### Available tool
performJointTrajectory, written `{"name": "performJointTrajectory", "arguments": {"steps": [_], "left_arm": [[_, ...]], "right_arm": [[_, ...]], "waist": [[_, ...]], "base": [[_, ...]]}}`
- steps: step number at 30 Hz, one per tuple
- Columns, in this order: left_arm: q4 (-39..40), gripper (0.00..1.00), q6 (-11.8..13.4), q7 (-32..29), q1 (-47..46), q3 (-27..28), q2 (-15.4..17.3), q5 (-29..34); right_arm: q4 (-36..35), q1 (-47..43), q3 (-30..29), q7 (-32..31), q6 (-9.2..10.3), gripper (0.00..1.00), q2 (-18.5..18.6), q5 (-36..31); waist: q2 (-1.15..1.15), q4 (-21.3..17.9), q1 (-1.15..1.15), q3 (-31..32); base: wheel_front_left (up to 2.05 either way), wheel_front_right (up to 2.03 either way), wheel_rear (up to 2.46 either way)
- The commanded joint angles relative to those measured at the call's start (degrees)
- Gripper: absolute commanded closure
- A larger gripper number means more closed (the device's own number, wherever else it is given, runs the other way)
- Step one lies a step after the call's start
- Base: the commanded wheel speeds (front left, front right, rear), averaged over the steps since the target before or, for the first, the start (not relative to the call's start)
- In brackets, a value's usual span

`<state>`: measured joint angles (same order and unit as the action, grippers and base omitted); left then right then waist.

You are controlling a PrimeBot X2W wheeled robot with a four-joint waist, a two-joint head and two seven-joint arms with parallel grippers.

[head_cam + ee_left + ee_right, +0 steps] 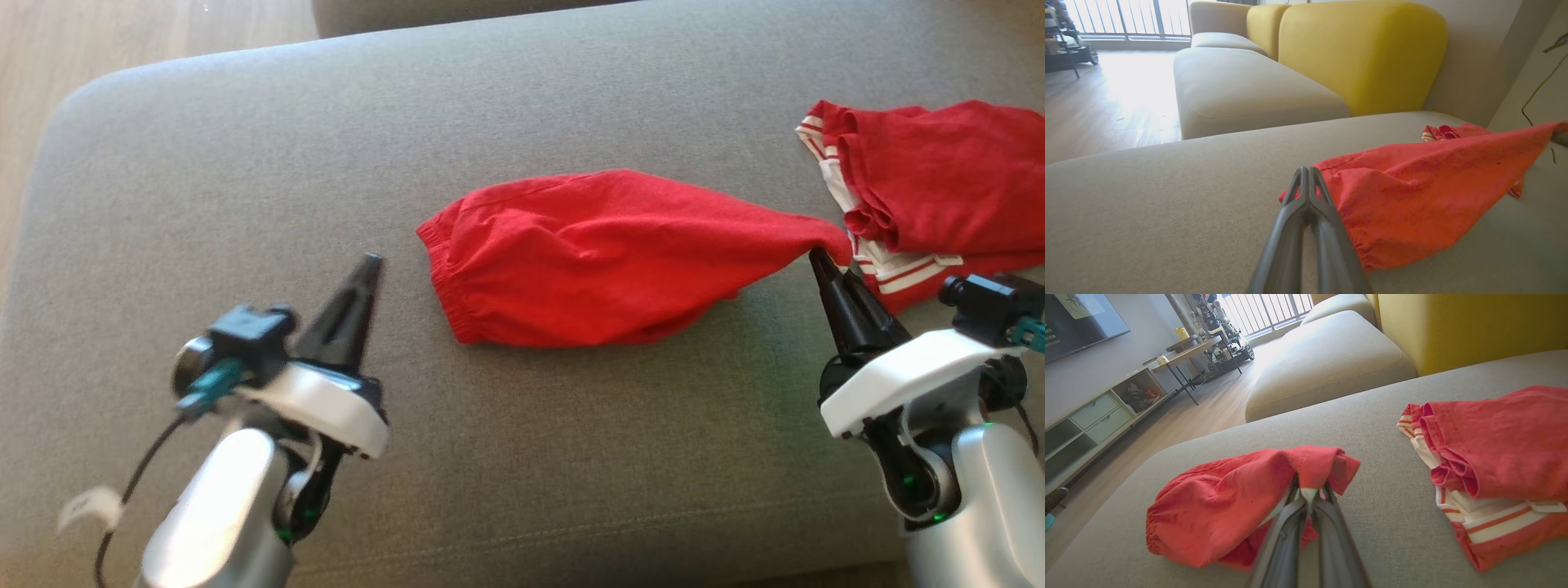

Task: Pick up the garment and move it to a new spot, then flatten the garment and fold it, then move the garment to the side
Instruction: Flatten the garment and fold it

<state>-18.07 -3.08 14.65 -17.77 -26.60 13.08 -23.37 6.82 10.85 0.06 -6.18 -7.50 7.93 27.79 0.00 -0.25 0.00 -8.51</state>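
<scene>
- The red shorts (596, 253) lie crumpled mid-cushion on the grey sofa seat (245, 163) — one corner is pinched in the right pincer (818, 256), near a striped red garment (939, 180).
- The left pincer (373, 261) is closed on nothing, just beside the waistband.
- Judged: this is the pick-up-and-move step — flattening, folding and setting aside remain.

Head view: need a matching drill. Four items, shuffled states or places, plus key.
Column 1
1. left gripper
2. right gripper
3. plain red garment
4. striped red garment

Column 2
A. lies at the right end of the grey cushion, white stripes showing
B. shut on a corner of cloth
C. shut, holding nothing, just left of the cloth
D. mid-cushion, bunched, one corner drawn out to a point

Pairs: 1-C, 2-B, 3-D, 4-A
</scene>
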Motion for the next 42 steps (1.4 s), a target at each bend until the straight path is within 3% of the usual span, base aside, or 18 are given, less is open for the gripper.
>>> {"name": "performJointTrajectory", "arguments": {"steps": [1,7,8,9,10,23,31,35,42], "left_arm": [[2.2,1.00,0.5,0.3,-0.1,3.4,0.7,-0.4],[10.1,1.00,0.4,0.3,8.2,14.8,-6.0,0.0],[10.6,0.78,0.0,0.3,9.5,15.9,-6.9,0.2],[10.7,0.12,-0.5,0.3,10.6,16.7,-7.6,0.6],[10.5,0.00,-0.9,0.3,11.5,17.1,-8.2,1.2],[6.9,0.00,-3.6,0.3,12.6,17.1,-10.1,6.5],[6.3,0.00,-3.9,0.3,12.0,15.8,-10.2,5.8],[6.0,0.00,-3.8,0.3,12.2,14.8,-10.2,5.0],[6.0,0.00,-3.1,0.3,12.8,13.9,-10.2,3.9]], "right_arm": [[-2.2,0.3,0.8,0.6,0.01,1.00,-0.1,0.3],[-2.0,-1.9,-0.1,1.5,0.01,1.00,-1.4,0.4],[-2.0,-2.2,-0.2,1.5,0.01,1.00,-1.6,0.4],[-2.0,-2.4,-0.4,1.6,0.01,1.00,-1.7,0.4],[-2.0,-2.6,-0.5,1.7,0.01,1.00,-1.8,0.4],[-3.4,-1.9,0.6,0.8,0.01,1.00,-1.4,-0.7],[-10.3,4.4,2.3,-2.5,0.01,1.00,1.1,0.2],[-14.6,11.6,5.3,-7.2,0.01,1.00,3.6,-0.4],[-20.4,21.5,9.5,-13.1,0.01,1.00,4.9,-1.6]], "waist": [[0.00,0.3,0.00,0.1],[0.00,1.8,0.00,0.3],[0.00,1.9,0.00,0.4],[0.00,2.1,0.00,0.4],[0.00,2.2,0.00,0.4],[0.00,1.8,0.00,0.5],[0.00,1.7,0.00,1.0],[0.00,2.4,0.00,2.0],[0.00,3.6,0.00,3.6]], "base": [[0.00,0.00,0.00],[0.00,0.00,0.00],[0.00,0.00,0.00],[0.00,0.00,0.00],[0.00,0.00,0.00],[0.00,0.00,0.00],[0.00,0.00,0.00],[0.00,0.00,0.00],[0.00,0.00,0.00]]}}
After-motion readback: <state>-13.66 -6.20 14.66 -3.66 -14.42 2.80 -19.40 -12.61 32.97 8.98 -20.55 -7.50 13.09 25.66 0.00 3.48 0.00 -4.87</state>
